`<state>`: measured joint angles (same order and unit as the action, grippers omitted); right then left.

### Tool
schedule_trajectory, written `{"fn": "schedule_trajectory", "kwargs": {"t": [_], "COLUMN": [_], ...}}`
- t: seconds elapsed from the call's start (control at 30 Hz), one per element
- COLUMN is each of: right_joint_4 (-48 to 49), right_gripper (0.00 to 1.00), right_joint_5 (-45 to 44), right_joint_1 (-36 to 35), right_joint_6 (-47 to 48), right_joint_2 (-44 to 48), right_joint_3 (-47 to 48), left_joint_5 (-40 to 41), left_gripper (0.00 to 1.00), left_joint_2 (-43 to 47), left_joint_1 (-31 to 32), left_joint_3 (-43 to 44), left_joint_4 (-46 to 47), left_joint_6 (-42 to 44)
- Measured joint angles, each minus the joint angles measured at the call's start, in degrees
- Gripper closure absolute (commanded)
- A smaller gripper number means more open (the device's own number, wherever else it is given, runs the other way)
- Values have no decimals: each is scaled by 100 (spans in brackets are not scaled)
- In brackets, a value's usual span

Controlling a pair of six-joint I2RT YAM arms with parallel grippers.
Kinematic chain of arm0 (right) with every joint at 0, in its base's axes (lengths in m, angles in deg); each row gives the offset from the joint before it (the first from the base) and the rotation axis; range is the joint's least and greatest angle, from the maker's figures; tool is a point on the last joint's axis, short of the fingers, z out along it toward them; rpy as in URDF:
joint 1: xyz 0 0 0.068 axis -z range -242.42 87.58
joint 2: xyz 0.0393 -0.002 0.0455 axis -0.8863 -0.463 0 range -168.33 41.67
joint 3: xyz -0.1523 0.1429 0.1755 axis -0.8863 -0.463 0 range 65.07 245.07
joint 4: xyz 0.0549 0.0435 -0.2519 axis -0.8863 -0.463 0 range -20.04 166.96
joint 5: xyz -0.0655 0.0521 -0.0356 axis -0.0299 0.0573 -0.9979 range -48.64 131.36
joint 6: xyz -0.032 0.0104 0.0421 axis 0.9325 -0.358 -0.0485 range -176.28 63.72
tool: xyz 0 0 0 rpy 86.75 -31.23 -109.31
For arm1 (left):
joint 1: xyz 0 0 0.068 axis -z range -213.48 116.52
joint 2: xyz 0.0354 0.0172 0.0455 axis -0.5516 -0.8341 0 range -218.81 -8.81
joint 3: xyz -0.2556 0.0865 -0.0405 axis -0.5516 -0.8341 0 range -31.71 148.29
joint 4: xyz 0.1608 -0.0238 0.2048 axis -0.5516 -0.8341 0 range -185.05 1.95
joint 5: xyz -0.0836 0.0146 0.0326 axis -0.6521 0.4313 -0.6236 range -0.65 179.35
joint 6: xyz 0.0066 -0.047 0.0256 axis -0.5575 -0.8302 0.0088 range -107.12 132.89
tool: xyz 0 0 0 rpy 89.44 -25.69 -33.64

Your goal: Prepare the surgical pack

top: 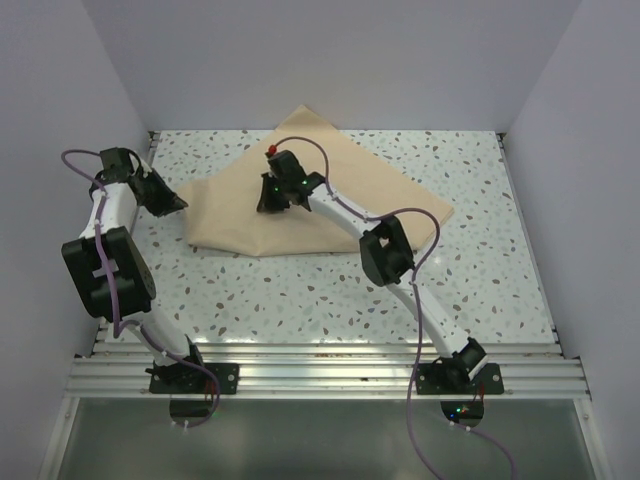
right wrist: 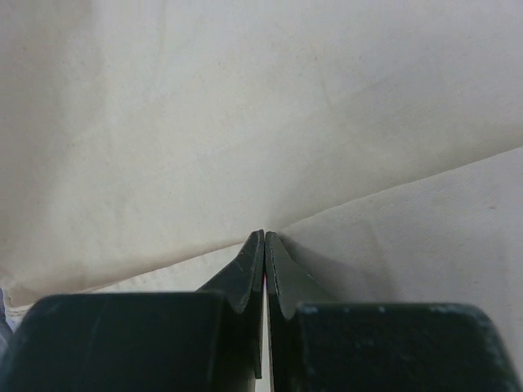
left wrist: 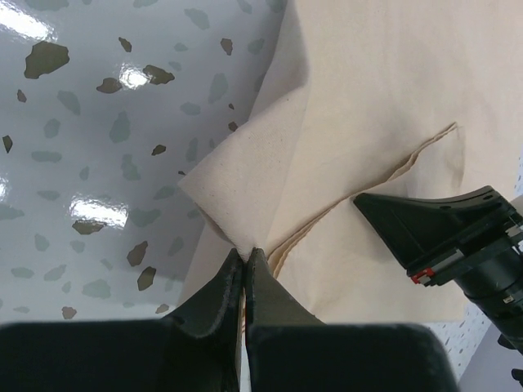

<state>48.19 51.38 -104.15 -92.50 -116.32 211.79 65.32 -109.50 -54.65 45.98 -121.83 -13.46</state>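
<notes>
Two tools pinch a big tan sheet on the speckled bench.

The bench (top: 300, 290) is the biggest thing, and the tan sheet (top: 390, 190) lies folded on its far middle part. The left tool (top: 172, 203) is squeezed shut on the sheet's left corner. The right tool (top: 268, 200) is squeezed shut on a fold near the sheet's middle. The step looks like folding the sheet over. To do it well, I think both tools should lift a little and move the same way, so the sheet does not bunch up. The tools are close and might bump. The right arm (top: 385, 250) lies across the sheet and could be in the way. No small steel things or white squares show.
</notes>
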Motion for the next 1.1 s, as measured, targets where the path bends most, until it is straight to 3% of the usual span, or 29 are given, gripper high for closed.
{"fn": "schedule_trajectory", "kwargs": {"t": [0.27,0.53,1.1], "right_joint_4": [-13,-345,-1156], "right_gripper": [100,100,100], "right_joint_5": [-20,-199,96], "right_joint_1": [629,1438,1355], "right_joint_6": [-149,299,577], "right_joint_2": [518,1158,918], "right_joint_3": [-426,-787,-1224], "left_joint_5": [-26,-28,-273], "left_gripper": [100,100,100], "left_joint_2": [0,0,4], "left_joint_1": [48,131,780], "left_joint_3": [0,149,579], "left_joint_4": [63,118,151], "left_joint_6": [-127,-221,-306]}}
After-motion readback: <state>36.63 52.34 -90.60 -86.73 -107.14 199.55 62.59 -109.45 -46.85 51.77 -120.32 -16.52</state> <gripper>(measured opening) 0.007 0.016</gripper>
